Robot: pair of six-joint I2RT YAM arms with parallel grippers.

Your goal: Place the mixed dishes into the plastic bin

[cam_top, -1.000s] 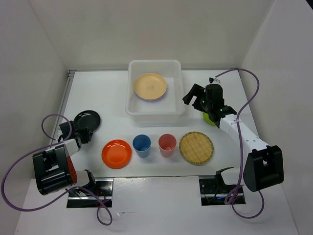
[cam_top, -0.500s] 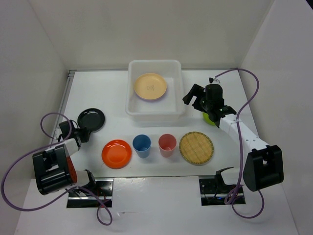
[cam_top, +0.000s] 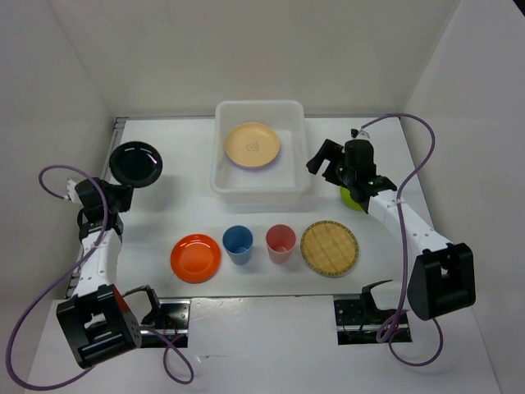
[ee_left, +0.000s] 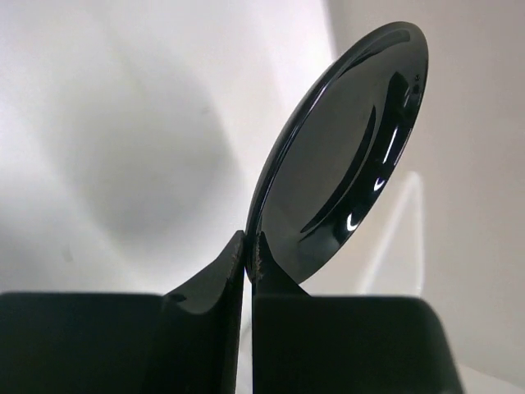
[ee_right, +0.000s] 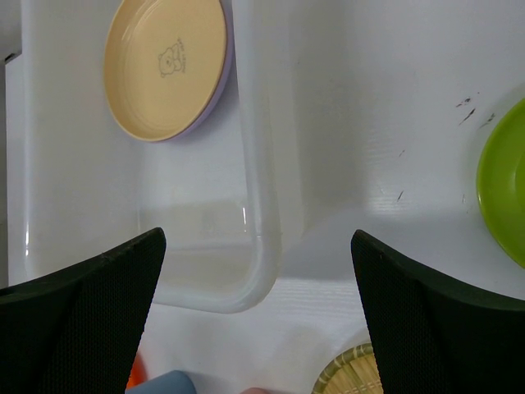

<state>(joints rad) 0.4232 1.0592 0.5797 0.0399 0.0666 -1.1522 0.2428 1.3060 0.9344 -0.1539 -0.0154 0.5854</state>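
My left gripper (cam_top: 117, 182) is shut on the rim of the black plate (cam_top: 135, 162) and holds it lifted off the table at the far left; the left wrist view shows the plate's face at a slant, its rim between the fingers. The white plastic bin (cam_top: 223, 187) holds the pale yellow plate (cam_top: 253, 144) stacked on a purple one (ee_right: 220, 90). My right gripper (cam_top: 326, 161) is open and empty beside the bin's right wall. The lime green plate (cam_top: 351, 198) lies partly under the right arm. The orange plate (cam_top: 195, 257), blue cup (cam_top: 238, 244), pink-red cup (cam_top: 280, 242) and woven disc (cam_top: 329, 248) stand in a row.
White walls close in the table at left, back and right. Purple cables loop off both arms (cam_top: 49, 287). The arm bases stand at the near edge (cam_top: 361, 316).
My left arm has lifted the black plate off the table and swung it up and toward the far left. The right arm has not moved.
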